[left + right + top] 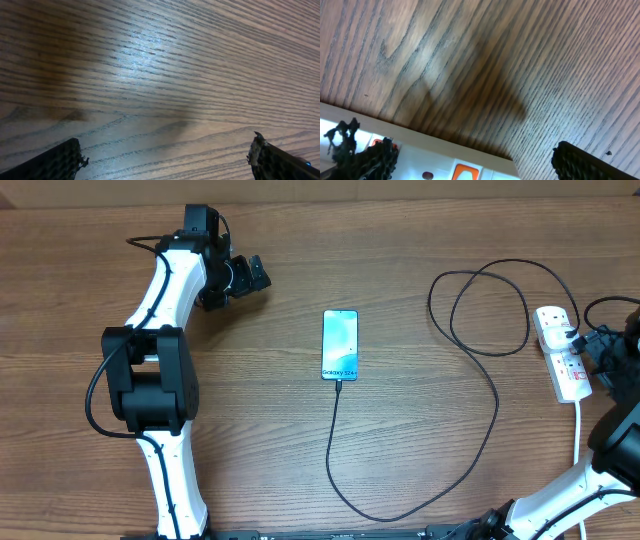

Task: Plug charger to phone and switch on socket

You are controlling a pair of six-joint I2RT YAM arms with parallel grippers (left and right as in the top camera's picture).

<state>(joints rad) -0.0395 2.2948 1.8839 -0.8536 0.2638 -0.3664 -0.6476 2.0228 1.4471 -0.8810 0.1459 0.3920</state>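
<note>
Nearby, left hand (167, 156) gapes over brown wooden counter (160, 75); right hand (470, 162), equally apart, hangs above the white red-switched power strip (560, 352).

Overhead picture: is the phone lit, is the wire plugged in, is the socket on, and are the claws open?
phone: lying flat on the table, screen lit.
charger: one end at the phone's bottom edge, seemingly plugged in; other end at the socket.
socket: white plug in it; on or off, cannot tell.
left gripper: open, over bare table.
right gripper: open, above the socket.
</note>
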